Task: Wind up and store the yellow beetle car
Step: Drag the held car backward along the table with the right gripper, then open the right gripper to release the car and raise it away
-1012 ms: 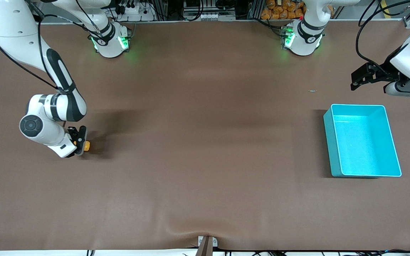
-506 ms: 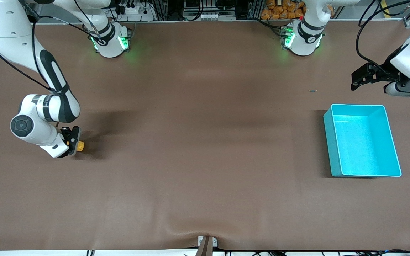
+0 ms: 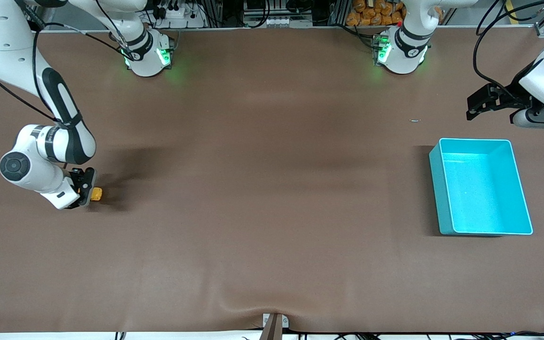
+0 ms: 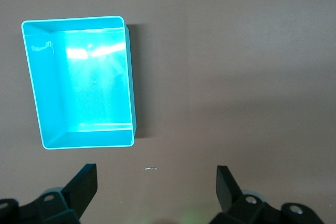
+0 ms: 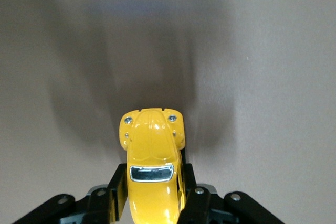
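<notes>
Stage of work: the yellow beetle car [image 3: 96, 193] is already gripped; storing has not been done

- Right gripper [image 3: 84, 188], low at the table [image 3: 272, 198] toward the right arm's end: the fingers are seen clamped on the car's flanks in the right wrist view, the rounded bonnet and windscreen [image 5: 151, 173] projecting forward from between them. In the front view only a small yellow end shows beside the gripper. The car is judged to be on or just off the surface; wheel contact cannot be told, so whether winding is in progress or complete is not settled

- Ahead of the car: bare brown surface, with the gripper's shadow cast on it

- Teal bin [image 3: 482, 186], well apart from the right gripper, toward the left arm's end: nothing is seen inside it from either view

- Left gripper [image 3: 482, 100]: held in the air near the bin's corner, its fingers [image 4: 84, 184] spread apart, nothing between them; this arm waits

Left to do, as judged: winding to be finished if not yet done, then the car let go to run forward across the table
</notes>
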You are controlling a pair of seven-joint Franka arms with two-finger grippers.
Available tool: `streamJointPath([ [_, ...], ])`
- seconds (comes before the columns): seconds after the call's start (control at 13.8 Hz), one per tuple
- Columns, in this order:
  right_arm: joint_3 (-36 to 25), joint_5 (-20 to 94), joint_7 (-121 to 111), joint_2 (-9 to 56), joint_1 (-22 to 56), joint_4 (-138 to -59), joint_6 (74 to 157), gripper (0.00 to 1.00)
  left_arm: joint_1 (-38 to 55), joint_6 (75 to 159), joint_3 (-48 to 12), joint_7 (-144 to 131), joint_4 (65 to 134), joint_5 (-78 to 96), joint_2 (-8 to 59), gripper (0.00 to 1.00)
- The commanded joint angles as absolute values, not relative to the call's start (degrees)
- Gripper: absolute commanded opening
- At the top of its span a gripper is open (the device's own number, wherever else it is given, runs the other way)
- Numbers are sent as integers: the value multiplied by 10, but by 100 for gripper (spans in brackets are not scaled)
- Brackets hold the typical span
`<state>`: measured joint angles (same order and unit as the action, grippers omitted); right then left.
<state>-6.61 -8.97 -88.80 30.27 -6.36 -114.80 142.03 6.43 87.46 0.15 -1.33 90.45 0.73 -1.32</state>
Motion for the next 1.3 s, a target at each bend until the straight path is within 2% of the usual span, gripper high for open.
streamJointPath([
  [0.0,-58,-76,-910,336,-87,-1136,1431,30,62,867,0,-11,904,2,-18,100],
  [0.36,-57,-76,-920,337,-101,-1129,1426,35,64,867,0,-11,904,2,-18,100],
  [0.43,-57,-76,-919,337,-102,-1128,1426,41,63,867,0,-11,904,2,-18,100],
  [0.51,-57,-76,-918,337,-102,-1122,1424,56,62,867,0,-11,904,2,-17,100],
  [0.58,-57,-76,-917,337,-101,-1116,1424,66,62,867,0,-11,904,2,-18,100],
  [0.72,-57,-76,-916,337,-101,-1111,1419,77,62,867,0,-11,904,2,-18,100],
  [0.87,-57,-63,-917,341,-101,-1109,1418,100,62,867,0,-11,904,2,-18,100],
  [1.23,-57,-63,-918,342,-102,-1108,1418,100,62,867,0,-10,904,2,-17,100],
])
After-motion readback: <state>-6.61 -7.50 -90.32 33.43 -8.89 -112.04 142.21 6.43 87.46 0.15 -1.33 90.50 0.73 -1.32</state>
